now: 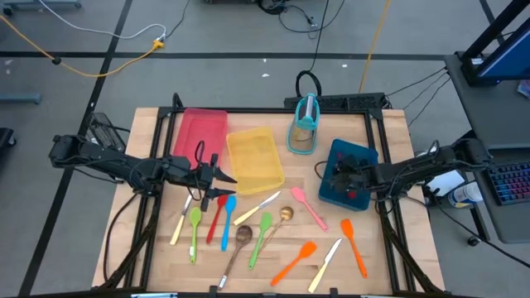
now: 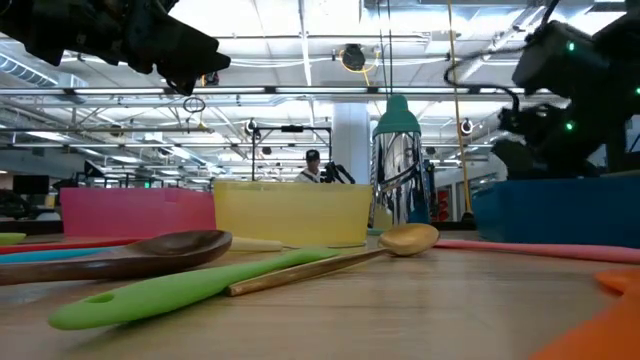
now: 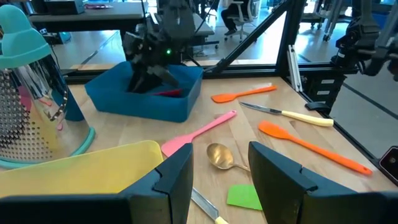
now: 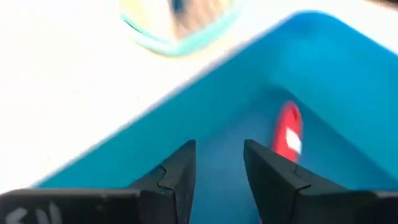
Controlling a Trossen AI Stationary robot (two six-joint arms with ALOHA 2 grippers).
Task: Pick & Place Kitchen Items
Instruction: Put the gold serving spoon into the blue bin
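Left claw (image 1: 217,184) hovers part open above the table (image 1: 381,248), just off the yellow tray's (image 1: 255,157) near left corner, with nothing in it. The red tray (image 1: 199,132) sits left of the yellow one. Below that claw the utensils lie loose on the wood: green spatula (image 1: 195,232), red one (image 1: 217,217), blue one (image 1: 227,220), brown spoon (image 1: 238,243), gold spoon (image 1: 284,215), pink spatula (image 1: 308,207), two orange ones (image 1: 296,260) (image 1: 354,247) and a cream-handled knife (image 1: 325,265). The grater (image 1: 305,124) stands far, right of the yellow tray. Right claw (image 1: 341,178) is down over the blue tray (image 1: 361,156), fingers parted and empty, a red utensil (image 4: 287,132) lying in the tray just beyond them.
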